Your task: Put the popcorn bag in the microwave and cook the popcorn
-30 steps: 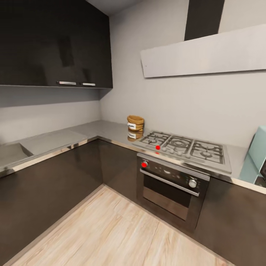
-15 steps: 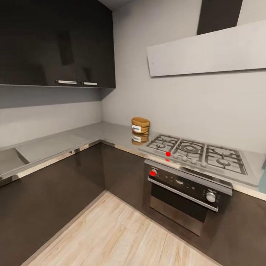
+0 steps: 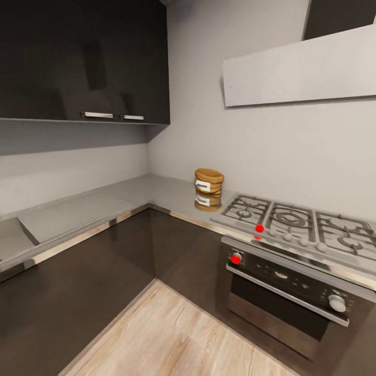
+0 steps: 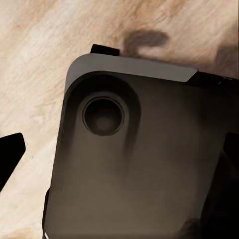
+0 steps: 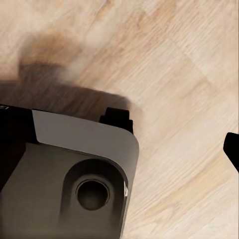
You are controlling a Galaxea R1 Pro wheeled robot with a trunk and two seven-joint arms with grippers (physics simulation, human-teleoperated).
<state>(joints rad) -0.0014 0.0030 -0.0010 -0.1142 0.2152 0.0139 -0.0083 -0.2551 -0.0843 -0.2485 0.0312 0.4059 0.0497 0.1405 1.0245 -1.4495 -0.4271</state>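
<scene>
The popcorn bag (image 3: 209, 181) stands upright on the table (image 3: 156, 190), back in the corner where the two runs of grey top meet, close to the rear wall and just beside the near end of the gas hob (image 3: 303, 224). Its mouth faces up and its white label faces out toward the room, with its own reflection lying in the glossy surface below it.

The arms hang low by the robot's base (image 4: 139, 164), and each wrist camera looks down at the wooden floor (image 5: 164, 59). So the bag lies well forward of and above both claws, across open floor and over the dark cabinet fronts.

From the head view it sits slightly right of centre, which I judge makes the right arm a little nearer, though that is hard to settle from this angle.

A dark finger tip shows at the edge of each wrist picture, the left claw's finger (image 4: 10, 154) and the right claw's finger (image 5: 233, 147), but I cannot tell how far either claw is parted; nothing appears to be held.
</scene>
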